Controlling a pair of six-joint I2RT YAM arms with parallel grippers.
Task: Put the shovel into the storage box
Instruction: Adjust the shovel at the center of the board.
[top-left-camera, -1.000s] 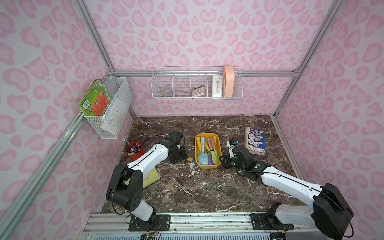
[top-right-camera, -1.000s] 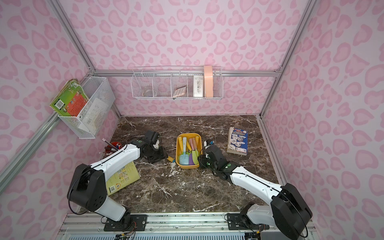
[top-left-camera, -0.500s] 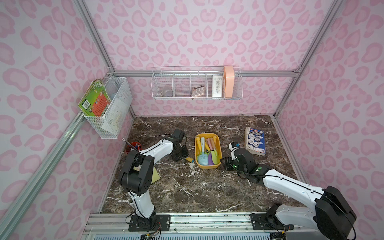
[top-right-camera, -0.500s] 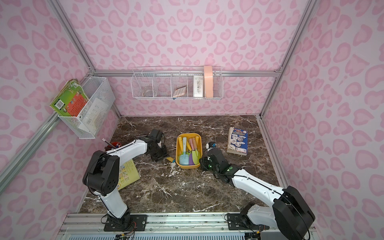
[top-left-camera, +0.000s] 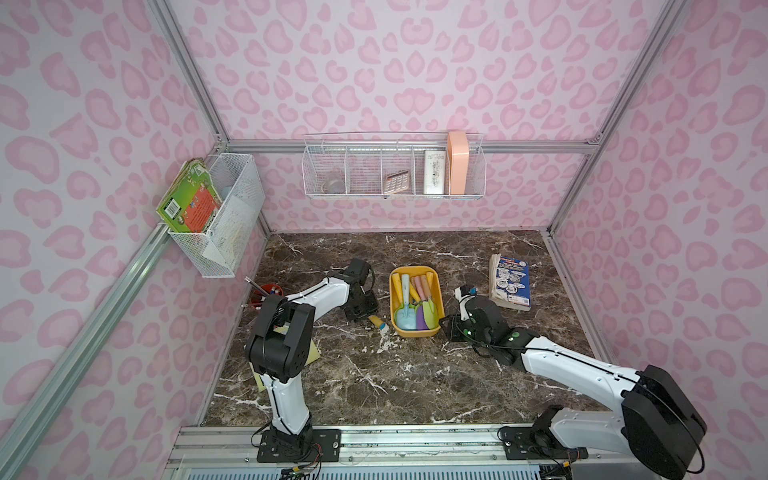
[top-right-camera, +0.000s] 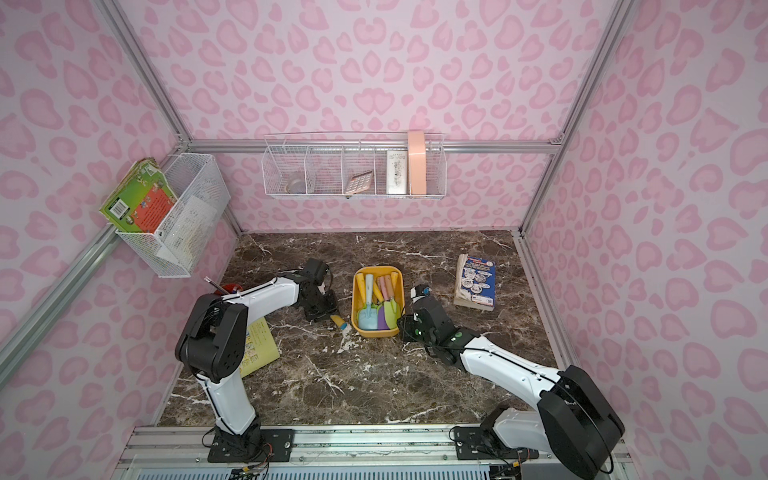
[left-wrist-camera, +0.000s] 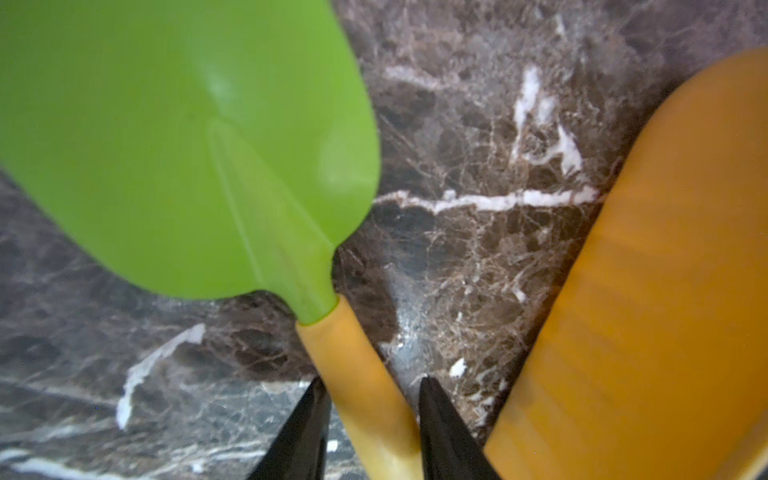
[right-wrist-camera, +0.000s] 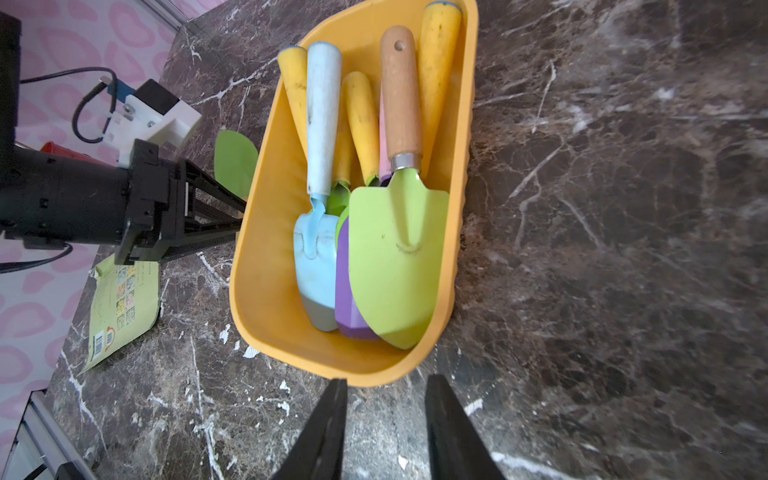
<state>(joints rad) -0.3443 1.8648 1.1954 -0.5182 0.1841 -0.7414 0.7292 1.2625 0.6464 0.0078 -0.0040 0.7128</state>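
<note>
Both left gripper (left-wrist-camera: 371, 386) jaws flank the green shovel (left-wrist-camera: 187, 145) handle; grip, I cannot tell. Lifted early, it may slip beside the storage box (left-wrist-camera: 648, 291).

Storage box (right-wrist-camera: 266, 291) at the right gripper (right-wrist-camera: 386, 378)'s 12 o'clock, near rim just off its parted tips. Inside: blue, purple, green trowels (right-wrist-camera: 395, 257), blades nearest. Left gripper (right-wrist-camera: 239, 219) at 10 o'clock beside the box wall; shovel (right-wrist-camera: 235, 164), green blade, past it.
</note>
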